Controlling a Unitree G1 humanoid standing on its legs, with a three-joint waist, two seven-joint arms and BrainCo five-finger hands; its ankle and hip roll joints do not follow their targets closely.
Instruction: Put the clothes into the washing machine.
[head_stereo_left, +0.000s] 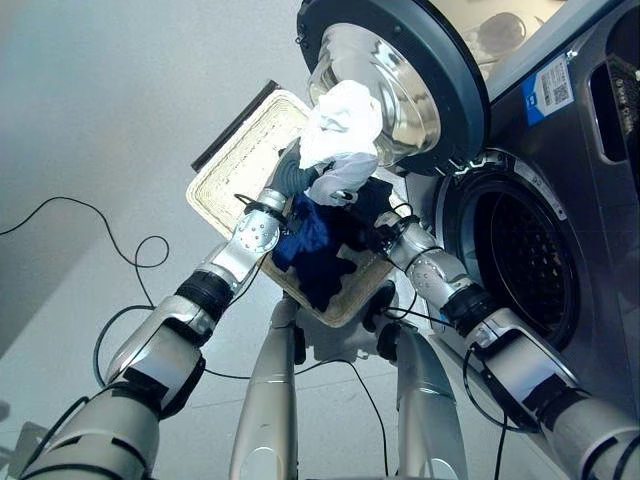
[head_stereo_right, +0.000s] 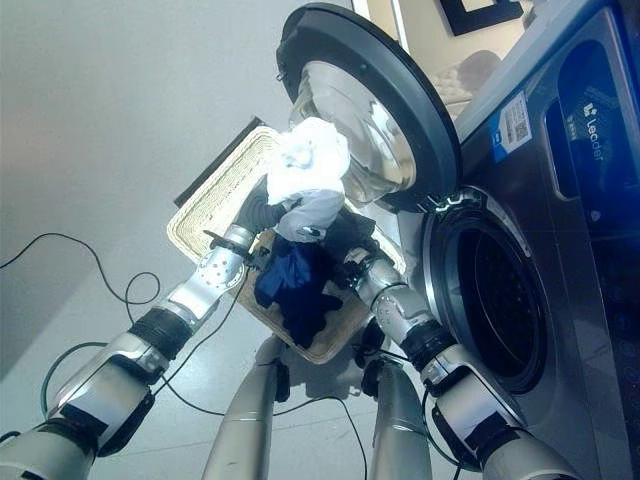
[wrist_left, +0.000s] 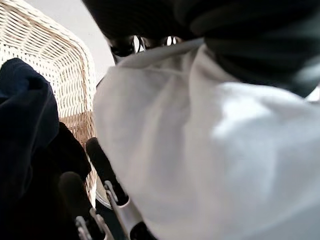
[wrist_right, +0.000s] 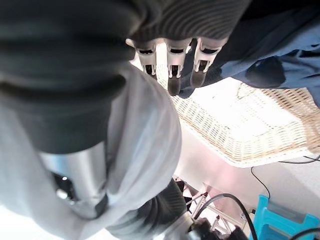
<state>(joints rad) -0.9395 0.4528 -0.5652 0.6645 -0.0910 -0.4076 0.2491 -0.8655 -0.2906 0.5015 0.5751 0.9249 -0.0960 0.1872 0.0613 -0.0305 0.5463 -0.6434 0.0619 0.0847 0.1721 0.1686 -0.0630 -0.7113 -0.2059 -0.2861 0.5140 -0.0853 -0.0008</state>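
My left hand (wrist_left: 107, 185) grips the white garment (head_stereo_left: 340, 130), lifted above the wicker basket (head_stereo_left: 245, 160) left of the open washing machine (head_stereo_left: 540, 250). My right hand (wrist_right: 172, 62) looks uncurled, I think, by dark clothes (head_stereo_left: 315, 245).

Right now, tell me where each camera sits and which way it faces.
Left eye view: head camera, looking down past both arms at the wicker basket, the white garment and the washing machine.
Right eye view: same head, slightly offset; shares that scene, door open.
Left wrist view: along the left hand, white garment draped over it.
Right wrist view: along the right hand, over basket and blue clothes; shares the white garment.
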